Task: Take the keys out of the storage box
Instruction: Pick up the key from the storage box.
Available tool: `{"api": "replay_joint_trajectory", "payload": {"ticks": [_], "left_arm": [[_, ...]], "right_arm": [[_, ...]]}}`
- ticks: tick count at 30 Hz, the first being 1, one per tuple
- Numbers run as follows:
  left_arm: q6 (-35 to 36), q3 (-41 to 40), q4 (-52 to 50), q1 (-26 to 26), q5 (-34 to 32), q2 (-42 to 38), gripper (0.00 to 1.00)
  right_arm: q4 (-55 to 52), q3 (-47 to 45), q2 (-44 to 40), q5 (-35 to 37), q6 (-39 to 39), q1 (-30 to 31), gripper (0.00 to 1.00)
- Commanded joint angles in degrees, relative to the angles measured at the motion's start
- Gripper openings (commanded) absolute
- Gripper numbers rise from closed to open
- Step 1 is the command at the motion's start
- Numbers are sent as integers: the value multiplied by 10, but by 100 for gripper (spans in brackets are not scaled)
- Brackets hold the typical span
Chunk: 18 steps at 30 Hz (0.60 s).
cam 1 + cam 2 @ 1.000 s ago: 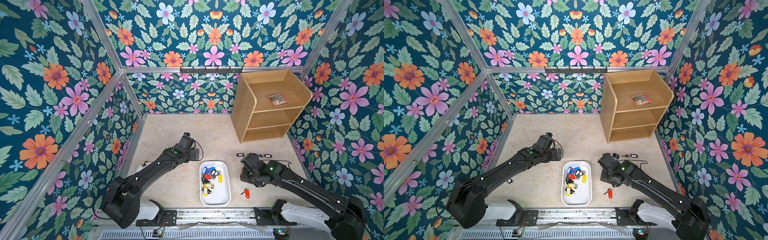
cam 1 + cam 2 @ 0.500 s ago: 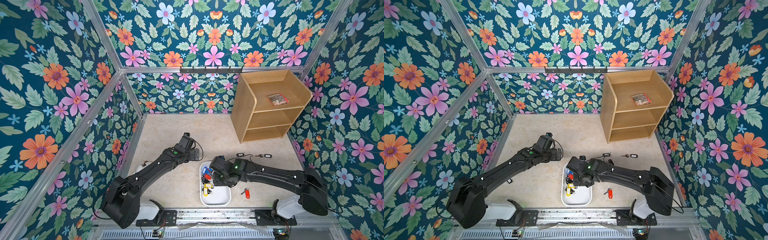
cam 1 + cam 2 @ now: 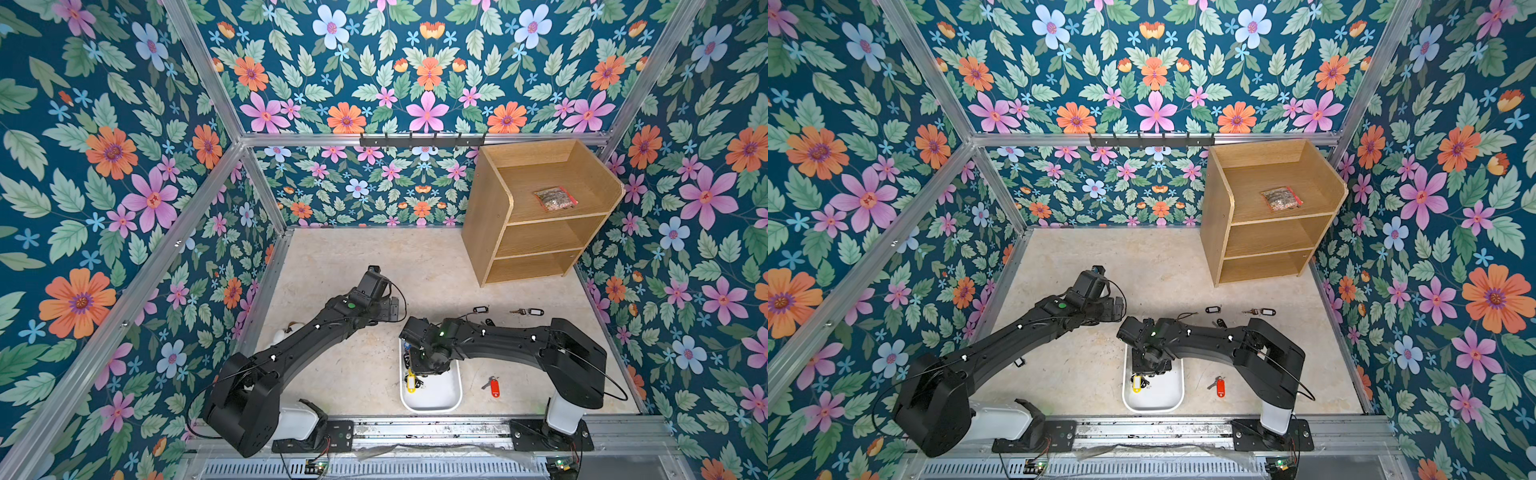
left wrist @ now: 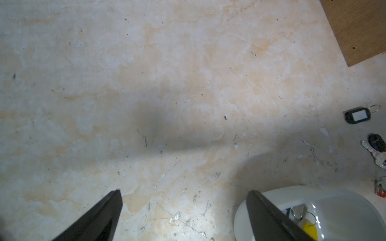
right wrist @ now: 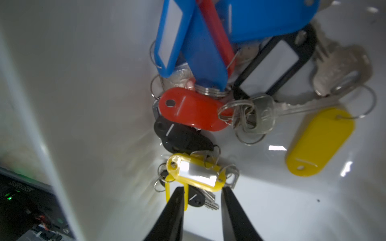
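The right arm has swung in from the table point(image 3: 519, 365) and now reaches into the storage box point(image 3: 432, 405).
The right gripper point(image 5: 202, 188) sits low, jaws narrowed around a black tag point(image 5: 196, 199); I cannot tell whether they have bitten yet. The keys point(image 5: 194, 108) are heaped just beyond it, rings interlocked. The left gripper point(image 4: 183, 191) hangs spread wide beside the box. A lift could drag tangled neighbours along, or the thin tag could slip free.

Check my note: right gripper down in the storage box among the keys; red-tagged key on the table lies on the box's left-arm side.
Wrong side: the red-tagged key lies on the right arm's side of the storage box, as both top views show. The right gripper is in the box among the keys.
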Motion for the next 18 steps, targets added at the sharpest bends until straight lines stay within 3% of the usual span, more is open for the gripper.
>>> {"api": "replay_joint_trajectory", "payload": {"ticks": [1, 6, 18], "left_arm": [[0, 6, -2, 0, -7, -4, 99], [1, 5, -2, -1, -5, -4, 99], [0, 4, -1, -2, -6, -4, 99]], "right_arm": [[-14, 5, 6, 4, -7, -1, 32], [-24, -2, 14, 15, -10, -10, 29], [-29, 0, 29, 22, -18, -17, 10]]}}
